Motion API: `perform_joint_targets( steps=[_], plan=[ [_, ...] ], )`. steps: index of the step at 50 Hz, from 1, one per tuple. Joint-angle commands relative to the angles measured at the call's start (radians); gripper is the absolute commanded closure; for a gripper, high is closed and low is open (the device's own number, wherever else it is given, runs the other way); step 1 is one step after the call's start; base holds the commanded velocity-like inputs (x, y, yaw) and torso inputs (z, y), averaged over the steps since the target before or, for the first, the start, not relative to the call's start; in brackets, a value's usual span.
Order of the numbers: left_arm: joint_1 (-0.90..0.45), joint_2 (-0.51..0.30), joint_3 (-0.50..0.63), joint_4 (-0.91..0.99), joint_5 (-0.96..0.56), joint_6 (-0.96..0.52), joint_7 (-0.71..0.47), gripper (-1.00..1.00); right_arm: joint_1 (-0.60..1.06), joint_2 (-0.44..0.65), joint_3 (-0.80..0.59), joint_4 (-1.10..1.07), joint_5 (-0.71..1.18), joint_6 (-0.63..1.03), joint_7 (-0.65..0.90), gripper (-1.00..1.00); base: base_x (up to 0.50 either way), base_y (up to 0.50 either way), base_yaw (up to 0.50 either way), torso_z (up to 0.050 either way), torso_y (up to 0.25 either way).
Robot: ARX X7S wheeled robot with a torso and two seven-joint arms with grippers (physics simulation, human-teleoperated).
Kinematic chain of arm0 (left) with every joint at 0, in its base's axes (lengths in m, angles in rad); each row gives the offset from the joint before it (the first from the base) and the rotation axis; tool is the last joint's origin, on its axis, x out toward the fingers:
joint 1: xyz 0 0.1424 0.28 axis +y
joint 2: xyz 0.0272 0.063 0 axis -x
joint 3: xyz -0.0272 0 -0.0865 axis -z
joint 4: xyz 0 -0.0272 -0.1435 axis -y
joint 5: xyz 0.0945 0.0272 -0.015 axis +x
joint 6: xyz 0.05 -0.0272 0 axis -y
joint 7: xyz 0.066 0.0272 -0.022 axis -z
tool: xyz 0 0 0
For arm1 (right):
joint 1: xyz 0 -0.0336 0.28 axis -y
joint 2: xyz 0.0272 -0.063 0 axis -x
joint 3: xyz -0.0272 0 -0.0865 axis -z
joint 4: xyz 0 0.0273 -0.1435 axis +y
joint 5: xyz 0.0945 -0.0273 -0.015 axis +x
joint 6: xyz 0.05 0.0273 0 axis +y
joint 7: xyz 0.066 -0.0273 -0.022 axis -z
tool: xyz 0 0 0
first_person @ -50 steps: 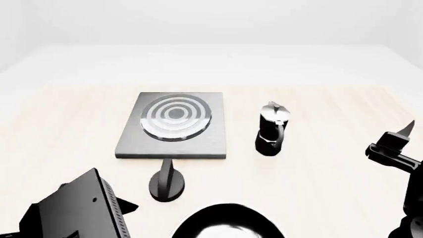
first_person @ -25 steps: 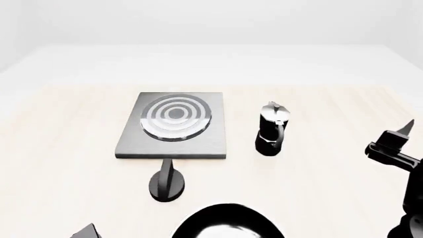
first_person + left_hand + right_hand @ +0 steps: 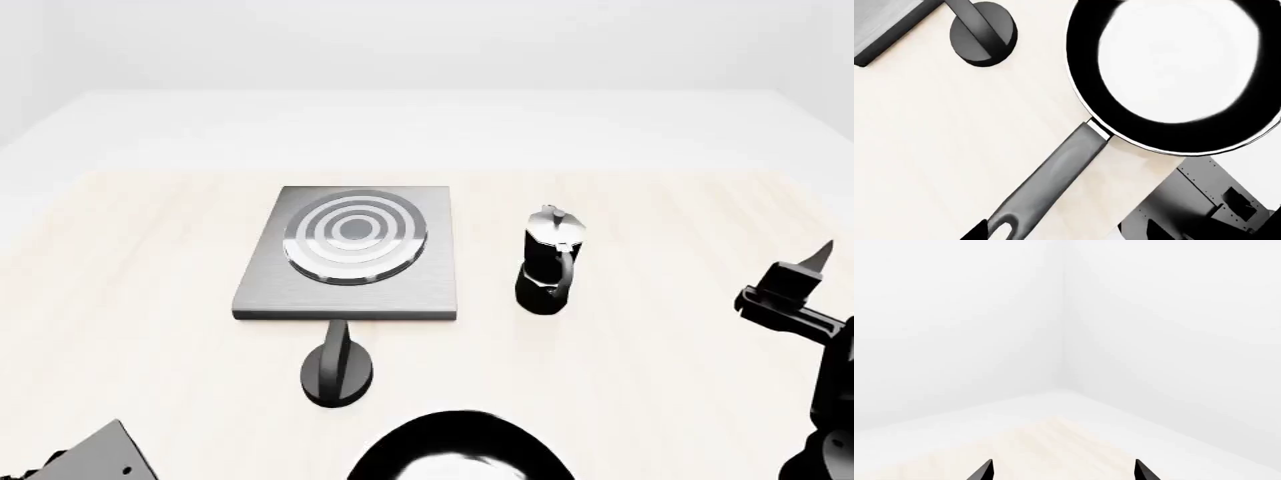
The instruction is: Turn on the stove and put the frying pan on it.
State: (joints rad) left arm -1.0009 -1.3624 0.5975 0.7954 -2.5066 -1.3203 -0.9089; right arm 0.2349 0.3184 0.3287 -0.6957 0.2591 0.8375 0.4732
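The stove (image 3: 407, 285) is a grey slab with a ringed burner (image 3: 358, 235); its black knob (image 3: 338, 368) stands just in front of it. The frying pan (image 3: 454, 438) lies at the near table edge, partly cut off. In the left wrist view the pan (image 3: 1174, 60) shows its pale inside, and its long handle (image 3: 1054, 170) runs toward my left gripper (image 3: 1067, 236). That gripper is open, hovering above, with the handle's end between its fingertips (image 3: 977, 231). The knob (image 3: 983, 34) and a stove corner (image 3: 884, 25) show there too. My right gripper (image 3: 801, 285) is open and empty, also in its wrist view (image 3: 1063, 472).
A tall black moka pot (image 3: 550, 260) stands right of the stove. Part of my left arm (image 3: 87, 455) shows at the bottom left. The right wrist view faces the white wall corner and the table's far edge (image 3: 1054, 430).
My left arm dropped from the lower left of the head view almost out of sight; only a corner shows now. The right arm, pan, stove and pot have not moved.
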Motion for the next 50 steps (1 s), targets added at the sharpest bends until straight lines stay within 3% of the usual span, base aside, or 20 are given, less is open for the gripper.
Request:
perform_joint_targets(
  steps=[1, 50],
  plan=[
    [-0.057, 0.023, 0.011, -0.033, -0.013, -0.014, -0.04, -1.0, 0.003, -0.017, 0.021, 0.029, -0.017, -0.003, -0.021, -1.0, 0.0, 0.0, 0.0, 0.0, 0.0],
    [0.0, 0.027, 0.015, -0.077, 0.083, -0.046, 0.027, -1.0, -0.009, -0.016, 0.015, 0.041, -0.006, -0.038, -0.013, -1.0, 0.0, 0.0, 0.0, 0.0, 0.0]
  ],
)
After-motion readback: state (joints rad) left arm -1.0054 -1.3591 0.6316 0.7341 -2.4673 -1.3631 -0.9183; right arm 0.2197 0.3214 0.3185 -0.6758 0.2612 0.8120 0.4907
